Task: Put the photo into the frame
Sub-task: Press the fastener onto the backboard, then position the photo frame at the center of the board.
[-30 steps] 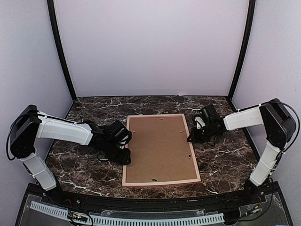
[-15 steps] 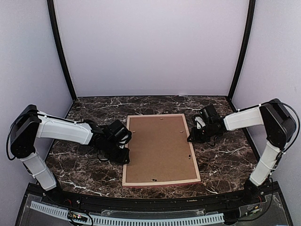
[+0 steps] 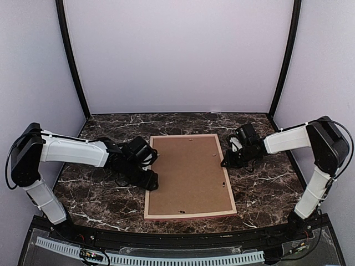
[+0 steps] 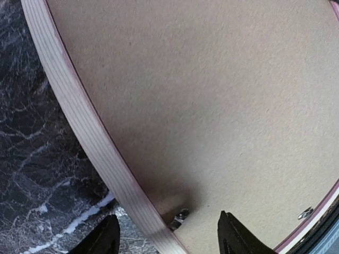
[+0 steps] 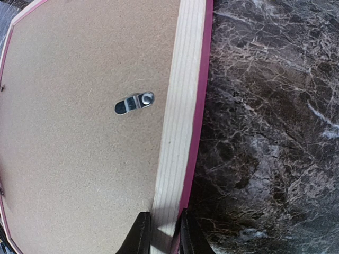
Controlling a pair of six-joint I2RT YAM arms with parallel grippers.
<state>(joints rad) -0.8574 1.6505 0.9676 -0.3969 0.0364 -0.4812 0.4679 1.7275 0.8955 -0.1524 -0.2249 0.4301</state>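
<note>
Backing board [image 3: 186, 174] fills the face-down frame [image 3: 188, 214], photo hidden, probably only clips remain; left tool [image 4: 165, 227] spread, right tool [image 5: 162, 228] pinching its rail

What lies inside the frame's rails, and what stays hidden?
A brown backing board fills the frame, with small metal clips at its edges. Anything under the board, the photo included, is covered.

A brown backing board [image 3: 188, 176] lies flat mid-tabletop [image 3: 266, 194], reaching toward the front edge, with small metal clips [image 5: 134, 102] near its margins.
</note>
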